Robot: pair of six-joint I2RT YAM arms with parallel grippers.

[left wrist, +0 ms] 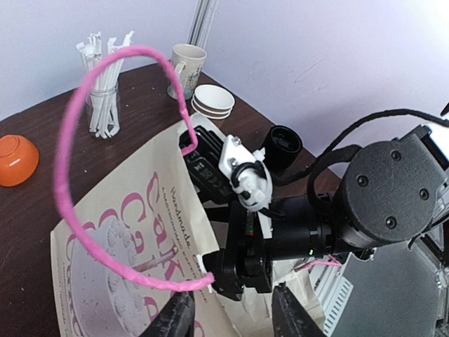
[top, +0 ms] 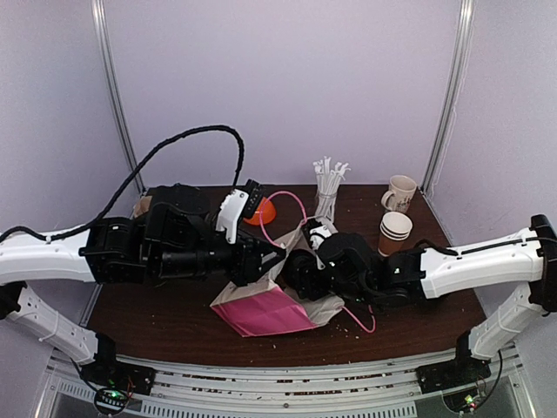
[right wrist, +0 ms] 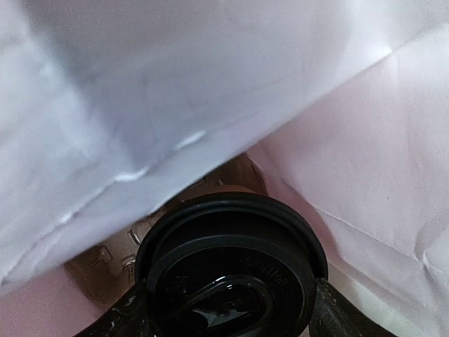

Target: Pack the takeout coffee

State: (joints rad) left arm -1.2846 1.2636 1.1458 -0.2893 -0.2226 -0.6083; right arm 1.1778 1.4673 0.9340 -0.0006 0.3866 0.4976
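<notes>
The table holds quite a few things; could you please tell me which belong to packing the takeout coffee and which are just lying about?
For the job: takeout coffee, lidded, in the right gripper; pink paper bag around it.
Lying about: glass of wrapped straws, ceramic mug, stacked paper cups, orange bowl, black lid stack.

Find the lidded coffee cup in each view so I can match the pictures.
Top external: partly visible; black lid showing in the mouth of the pink bag.
Left wrist: not visible; only the bag's printed face shows.
Right wrist: lidded coffee cup at bottom centre, between the jaws of the right gripper, inside the bag.
Shared landmark: the bag, in all three views.
</notes>
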